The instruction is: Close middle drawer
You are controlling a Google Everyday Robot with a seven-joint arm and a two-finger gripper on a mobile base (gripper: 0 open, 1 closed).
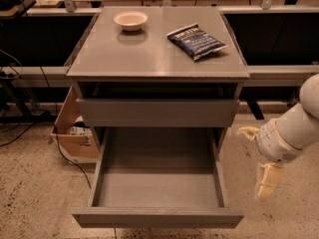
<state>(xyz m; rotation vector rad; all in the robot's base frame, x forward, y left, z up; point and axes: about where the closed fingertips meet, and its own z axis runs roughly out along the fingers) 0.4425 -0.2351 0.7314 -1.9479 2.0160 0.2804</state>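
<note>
camera view: one grey bench (149, 54) stands on a speckled floor (35, 198), and on its top lie two things, well apart: one pale round bowl (130, 20) near the back left, and one dark blue snack bag (196, 40) lying flat at the back right. the bowl shows only its own pale inside.

two grey drawer fronts can be counted below the top. the upper drawer front (158, 112) sits nearly flush, with a dark gap above it. under it the middle drawer (157, 217) is pulled far out toward the camera; its wide, shallow box shows a bare grey bottom from wall to wall.

one white arm (289, 133) reaches in from the right edge. its cream claw (267, 179) hangs pointing down over the floor, just beside the right wall of the middle drawer and not touching it; the claw is spread wide open.

one open cardboard box (75, 133) stands on the floor to the left of the bench, with something white inside that is too unclear to name. a dark cable (70, 159) runs beside it.
</note>
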